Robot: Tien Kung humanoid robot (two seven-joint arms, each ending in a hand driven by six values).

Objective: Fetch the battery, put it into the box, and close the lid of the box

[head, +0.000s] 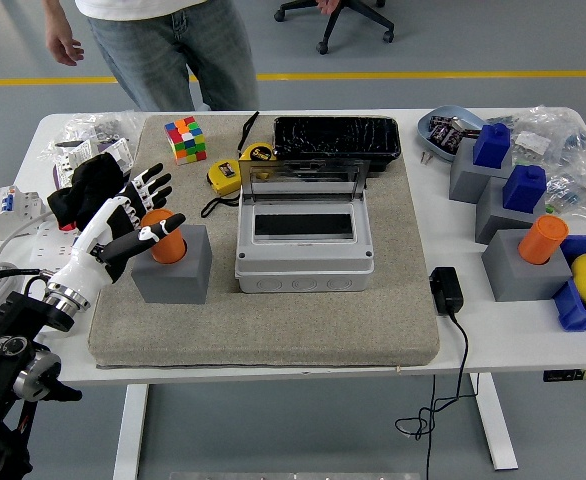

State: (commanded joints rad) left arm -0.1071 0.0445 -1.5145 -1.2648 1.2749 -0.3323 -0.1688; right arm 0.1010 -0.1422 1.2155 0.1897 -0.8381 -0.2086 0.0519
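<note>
Nearest, the left robot hand [123, 222] is at the orange battery [163, 237], fingers spread, grasp not confirmed. Battery stands upright in a grey block [173, 268] on the mat. Right of it, the grey box [304, 247] sits with lid [305, 181] raised. Beyond the table [453, 330], a person [163, 50] stands.

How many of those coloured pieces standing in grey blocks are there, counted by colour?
Orange cylinders: 2, one by the robot's left hand, one at the right.
Blue pieces: 2, one behind the other.
Total: 4
</note>
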